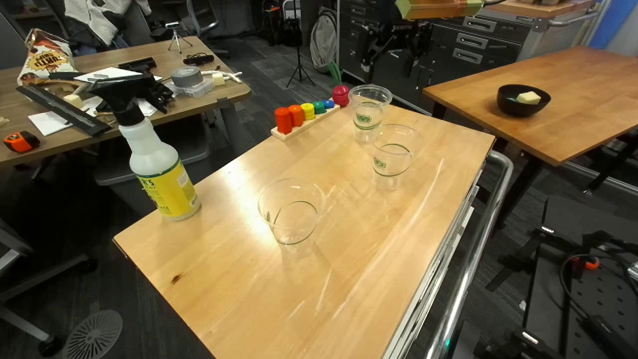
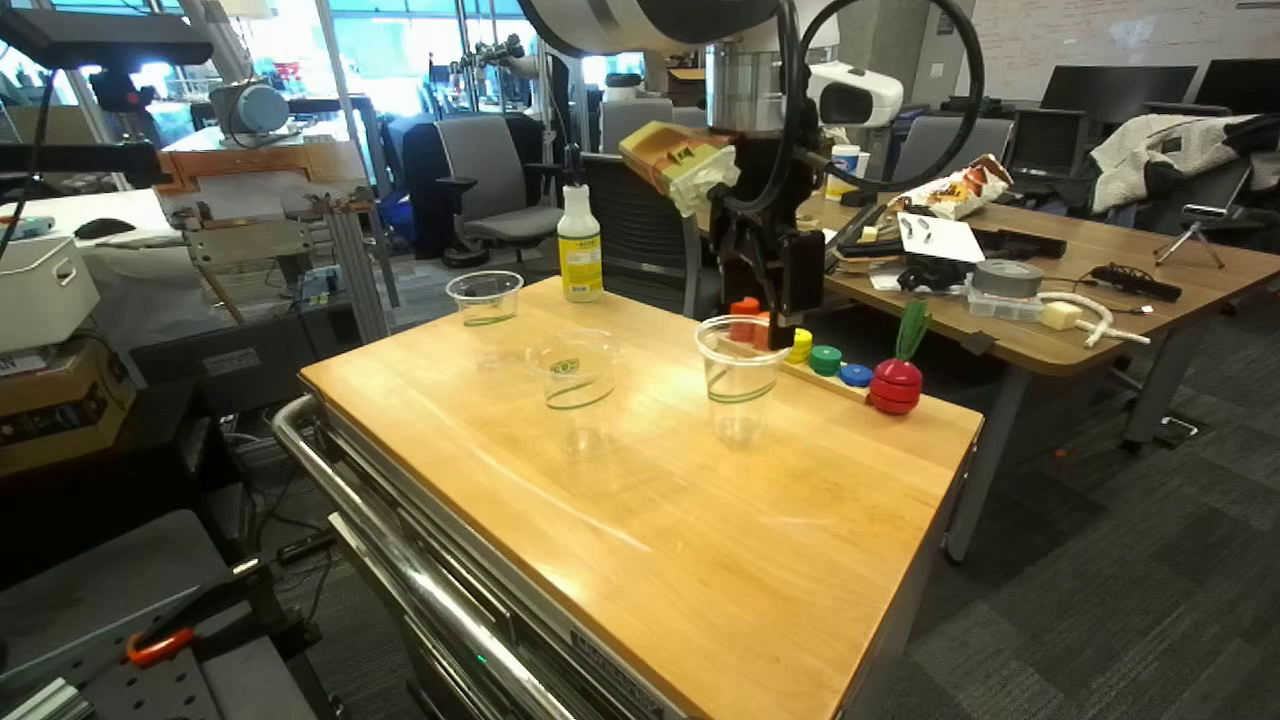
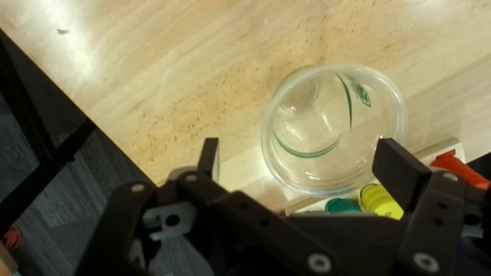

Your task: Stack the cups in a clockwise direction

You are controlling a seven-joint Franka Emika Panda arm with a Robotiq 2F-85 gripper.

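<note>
one gripper [image 3: 297, 153] hangs, two fingers [image 3: 399, 172] apart, cups [image 1: 368, 110] standing at three spots

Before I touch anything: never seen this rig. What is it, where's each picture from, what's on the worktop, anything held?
It's a robot arm with a two-fingered gripper. Both exterior views come from cameras outside the robot; the wrist view comes from a camera on the arm's wrist, looking past the fingers. On the wooden worktop, clear cups stand at three spots; whether any are nested is hard to tell. Also there: a spray bottle, a ring toy and a red toy vegetable. The fingers are spread wide; nothing appears held.
</note>
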